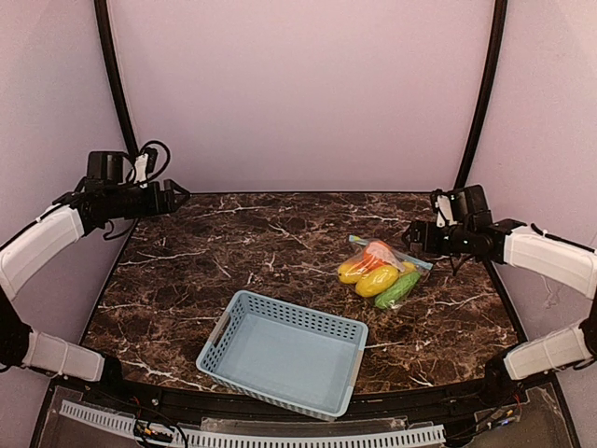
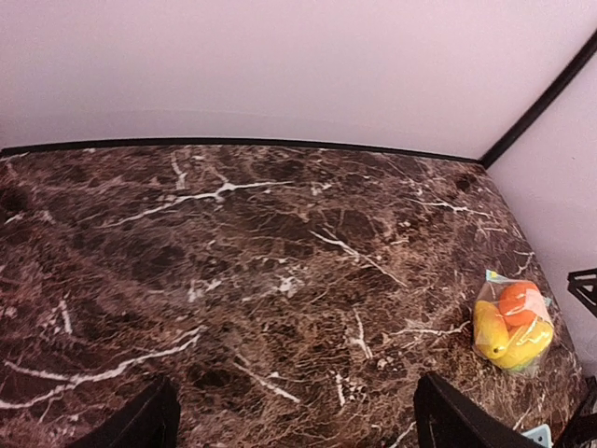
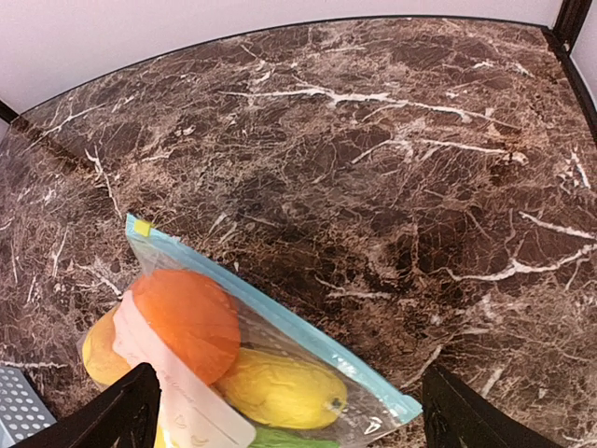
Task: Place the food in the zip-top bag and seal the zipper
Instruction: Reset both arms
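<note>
Found food [image 3: 187, 322] inside zip-top bag [image 3: 308, 350] on table [image 1: 233, 252] (zipper [image 3: 270, 315] along far edge); noted left gripper [image 1: 179, 197] and right gripper [image 1: 413, 233] spread wide, empty.

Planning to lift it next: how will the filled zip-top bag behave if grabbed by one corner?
Probably floppy: the zip-top bag is thin, crinkly film and should sag. The orange piece and yellow fruits look loose inside, so they may slide to the low end. The glossy film could slip; the zipper strip looks firmer.
</note>
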Robot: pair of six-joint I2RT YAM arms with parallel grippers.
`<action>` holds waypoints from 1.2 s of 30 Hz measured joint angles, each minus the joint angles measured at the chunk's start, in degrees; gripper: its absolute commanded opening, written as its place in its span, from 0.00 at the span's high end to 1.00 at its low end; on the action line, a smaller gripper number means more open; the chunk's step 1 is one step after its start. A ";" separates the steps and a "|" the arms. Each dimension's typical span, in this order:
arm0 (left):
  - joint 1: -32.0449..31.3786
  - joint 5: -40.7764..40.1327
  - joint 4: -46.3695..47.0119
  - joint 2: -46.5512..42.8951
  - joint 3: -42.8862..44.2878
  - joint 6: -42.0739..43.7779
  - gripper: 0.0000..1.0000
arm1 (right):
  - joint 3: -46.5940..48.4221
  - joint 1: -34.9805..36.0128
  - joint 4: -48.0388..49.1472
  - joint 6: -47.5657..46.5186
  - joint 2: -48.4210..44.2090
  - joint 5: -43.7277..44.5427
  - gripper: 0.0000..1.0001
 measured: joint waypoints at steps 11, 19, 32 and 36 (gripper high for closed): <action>3.91 -15.58 -6.71 -15.69 -7.50 4.02 0.01 | -5.79 -1.01 4.87 -6.45 -17.55 -1.03 0.02; 3.93 -24.20 -7.89 -24.41 -13.18 7.80 0.01 | -14.51 -1.05 10.23 -9.07 -29.27 0.98 0.01; 3.93 -23.87 -9.09 -28.28 -17.68 8.44 0.01 | -17.20 -1.05 10.54 -11.85 -32.54 4.39 0.01; 3.93 -24.00 -9.05 -29.38 -17.70 8.39 0.01 | -17.38 -1.05 10.34 -12.13 -33.59 4.83 0.01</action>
